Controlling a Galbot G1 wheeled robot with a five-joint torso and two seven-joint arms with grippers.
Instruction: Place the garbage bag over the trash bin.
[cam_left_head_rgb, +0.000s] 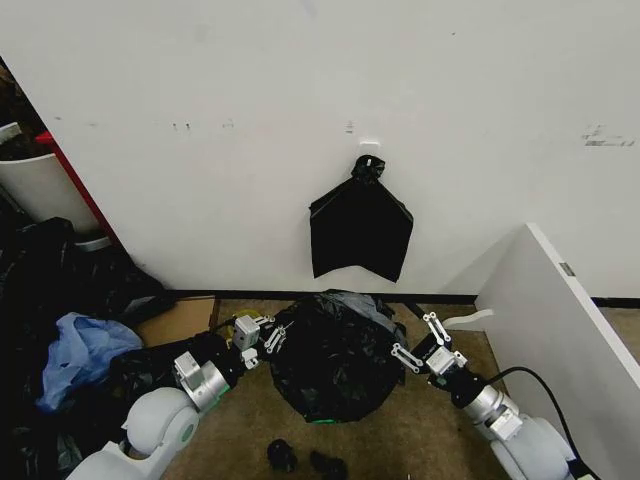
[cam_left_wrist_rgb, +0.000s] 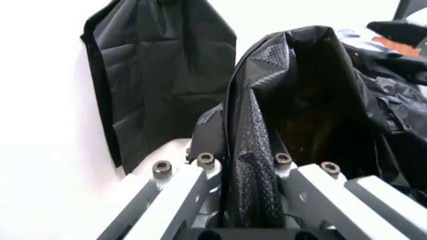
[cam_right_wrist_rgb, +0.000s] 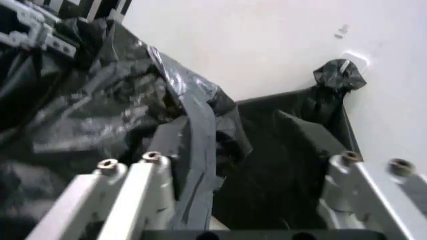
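head view high, looking down, wrist views close, sharing garbage bag (cam_left_head_rgb: 330, 355)

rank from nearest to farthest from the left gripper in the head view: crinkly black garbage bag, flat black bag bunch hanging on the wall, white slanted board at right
1. Crinkly black garbage bag, touching the left gripper.
2. Flat black bag bunch, up on the wall.
3. White slanted board, far right.
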